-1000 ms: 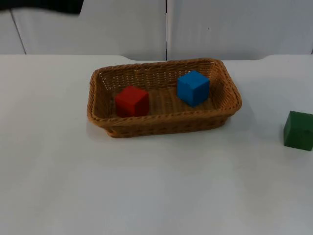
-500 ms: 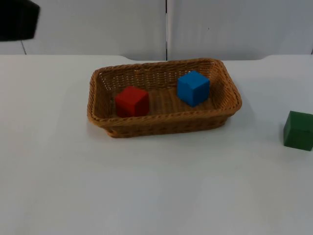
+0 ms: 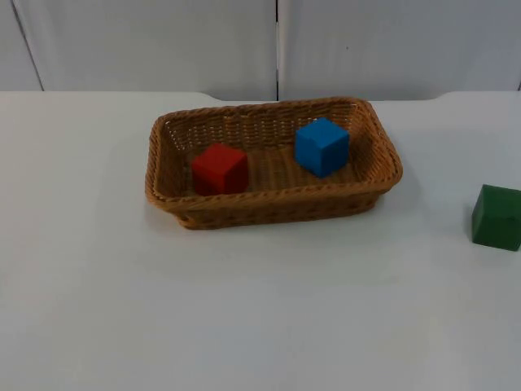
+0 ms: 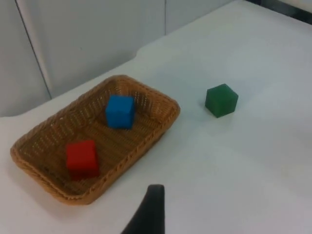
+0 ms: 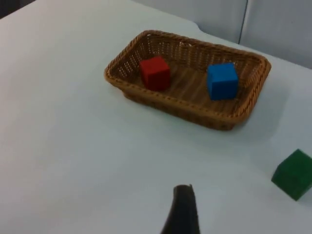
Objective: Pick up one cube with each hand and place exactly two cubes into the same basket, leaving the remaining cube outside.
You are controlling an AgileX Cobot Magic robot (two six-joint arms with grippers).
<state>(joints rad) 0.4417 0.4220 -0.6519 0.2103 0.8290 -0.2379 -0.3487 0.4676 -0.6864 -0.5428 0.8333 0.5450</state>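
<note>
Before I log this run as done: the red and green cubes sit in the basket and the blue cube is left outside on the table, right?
Not quite. The top view shows the red cube and the blue cube in the basket; the green cube is the one left outside on the table.

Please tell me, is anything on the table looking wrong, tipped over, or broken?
Nothing stands out. The basket sits flat on the table and looks undamaged, with the red cube and the blue cube resting inside it, apart from each other. The green cube stands on the table outside the basket, as the task wants.
</note>
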